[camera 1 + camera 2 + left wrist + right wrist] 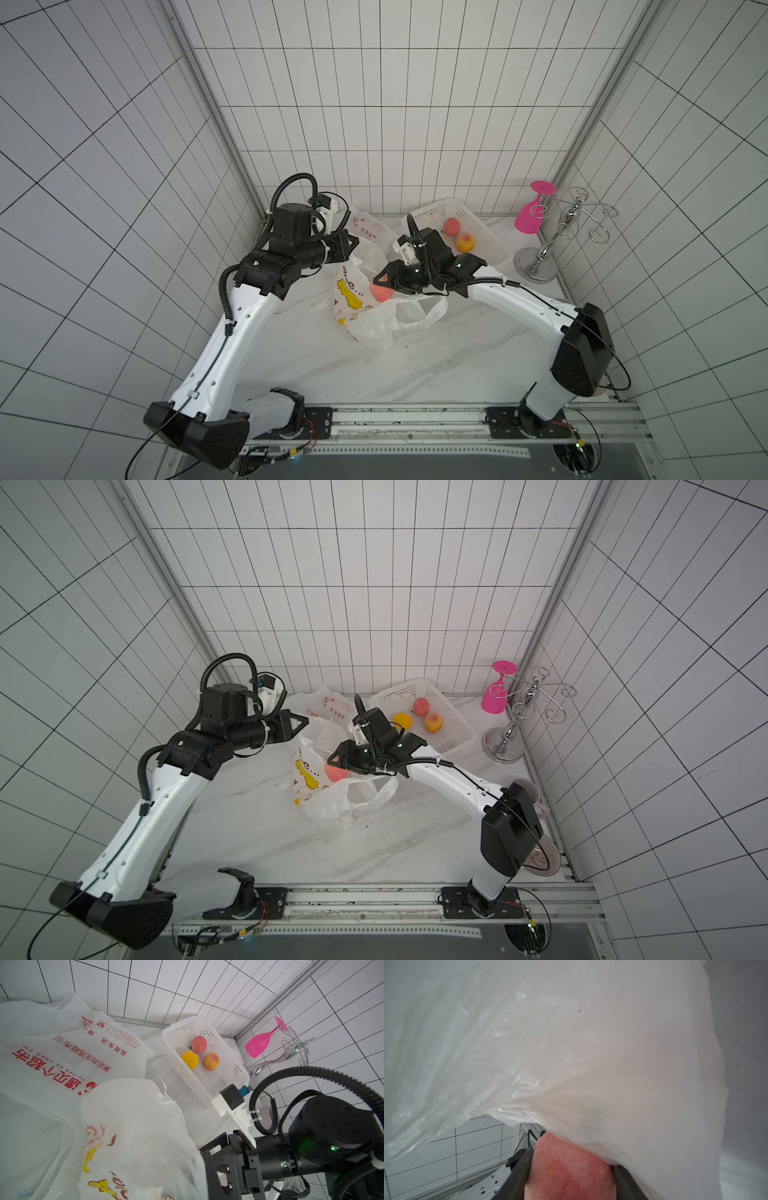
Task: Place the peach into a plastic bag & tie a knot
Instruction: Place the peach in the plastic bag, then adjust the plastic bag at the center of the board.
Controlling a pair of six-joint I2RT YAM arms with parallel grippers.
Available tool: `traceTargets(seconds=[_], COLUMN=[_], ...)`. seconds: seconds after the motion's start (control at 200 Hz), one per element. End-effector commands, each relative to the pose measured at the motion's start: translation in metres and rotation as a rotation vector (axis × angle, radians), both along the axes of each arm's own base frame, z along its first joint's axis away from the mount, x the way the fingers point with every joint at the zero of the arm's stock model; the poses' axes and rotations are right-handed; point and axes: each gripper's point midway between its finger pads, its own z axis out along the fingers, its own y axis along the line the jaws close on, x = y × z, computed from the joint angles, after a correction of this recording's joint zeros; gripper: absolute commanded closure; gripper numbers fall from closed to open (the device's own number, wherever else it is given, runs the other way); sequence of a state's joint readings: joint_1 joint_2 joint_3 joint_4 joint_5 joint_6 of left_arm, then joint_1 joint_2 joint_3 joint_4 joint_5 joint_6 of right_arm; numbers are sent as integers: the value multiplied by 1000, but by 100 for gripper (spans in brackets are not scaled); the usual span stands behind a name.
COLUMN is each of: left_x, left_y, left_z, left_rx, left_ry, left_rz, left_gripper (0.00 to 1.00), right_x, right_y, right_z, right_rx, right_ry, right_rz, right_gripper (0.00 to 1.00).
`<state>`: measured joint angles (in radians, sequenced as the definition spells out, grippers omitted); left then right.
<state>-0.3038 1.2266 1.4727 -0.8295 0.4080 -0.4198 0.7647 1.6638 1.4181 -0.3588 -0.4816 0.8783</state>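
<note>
Gripping pink-red peach w/ R gripper at bag mouth; L gripper closed, prob. on rim.

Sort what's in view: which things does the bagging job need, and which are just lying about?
In use: peach, in the right gripper; yellow-print plastic bag, pinched by the left gripper.
Lying about: red-print bag; basket with three spare fruits; pink glass; chrome rack.

Peach between dark fingers, white plastic bag touching it
</note>
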Motion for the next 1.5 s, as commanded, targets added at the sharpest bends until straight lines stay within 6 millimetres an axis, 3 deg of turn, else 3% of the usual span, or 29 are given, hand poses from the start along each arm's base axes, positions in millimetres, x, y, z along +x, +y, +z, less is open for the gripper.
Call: traceTargets(seconds=[0.0, 0.09, 0.225, 0.36, 0.405, 0.525, 0.62, 0.75, 0.87, 0.99, 1.099, 1.154, 1.194, 1.304, 1.494], left_x=[-5, -7, -10, -10, -9, -4, 4, 16, 22, 26, 28, 28, 29, 29, 25], left_y=[0, -4, -10, -9, -9, -5, 5, 21, 32, 42, 43, 43, 41, 37, 33], left_z=[11, 12, 14, 11, 9, 3, -2, -7, -5, -3, -5, -5, -5, -5, -3], left_rx=[-28, -52, -69, -67, -63, -55, -55, -82, -87, -82, -89, -96, -105, -123, -124], left_ry=[-31, -29, -31, -30, -29, -24, -20, -11, -29, -52, -49, -49, -46, -38, -45], left_rz=[-9, -21, -36, -33, -29, -16, 20, 88, 154, 214, 227, 226, 221, 210, 199], left_gripper=[100, 100, 100, 100, 100, 100, 100, 100, 100, 100, 100, 100, 100, 100, 100], right_x=[20, 37, 64, 76, 73, 45, 25, 10, 2, -5, -21, -29, -34, -37, -15], right_y=[1, 3, -7, -10, -8, 3, 1, -28, -64, -116, -169, -181, -179, -149, -123], right_z=[-11, -10, -29, -37, -33, -20, 3, 40, 63, 89, 77, 66, 58, 37, 23], right_rx=[41, 16, -91, -200, -234, -295, -273, -289, -375, -474, -607, -607, -564, -386, -211], right_ry=[58, 47, 11, -53, -83, -154, -166, -198, -238, -311, -229, -169, -115, 54, 187], right_rz=[-108, -155, -254, -250, -219, -67, 23, 46, -9, -164, -330, -395, -432, -456, -550], right_gripper=[81, 79, 77, 75, 70, 43, 23, 12, 13, 13, 10, 10, 10, 12, 16])
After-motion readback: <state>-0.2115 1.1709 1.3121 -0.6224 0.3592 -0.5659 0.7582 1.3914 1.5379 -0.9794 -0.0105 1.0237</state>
